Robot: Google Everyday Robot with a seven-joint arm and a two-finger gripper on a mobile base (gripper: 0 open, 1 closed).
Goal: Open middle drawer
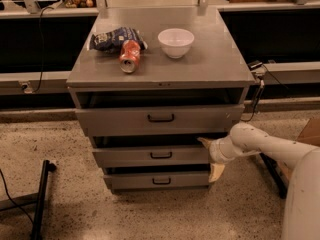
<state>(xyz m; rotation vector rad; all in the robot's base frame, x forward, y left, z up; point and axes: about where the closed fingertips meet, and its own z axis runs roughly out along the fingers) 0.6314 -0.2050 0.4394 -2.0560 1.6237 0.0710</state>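
Note:
The grey cabinet (160, 74) has three stacked drawers. The middle drawer (150, 156) is the mid-sized one, with a small black bar handle (161, 155) and a dark gap above its front. My gripper (210, 157) is at the right end of that drawer front, on the end of the white arm (265, 146) coming in from the right. It is open: one fingertip (204, 142) sits at the drawer's top edge and the other (216, 172) below its bottom edge. It holds nothing.
The top drawer (160, 119) and bottom drawer (160, 180) flank the middle one. A white bowl (176, 42), a red can (129, 56) and a blue chip bag (114, 38) lie on the cabinet top. A black stand (41, 199) is on the floor at left.

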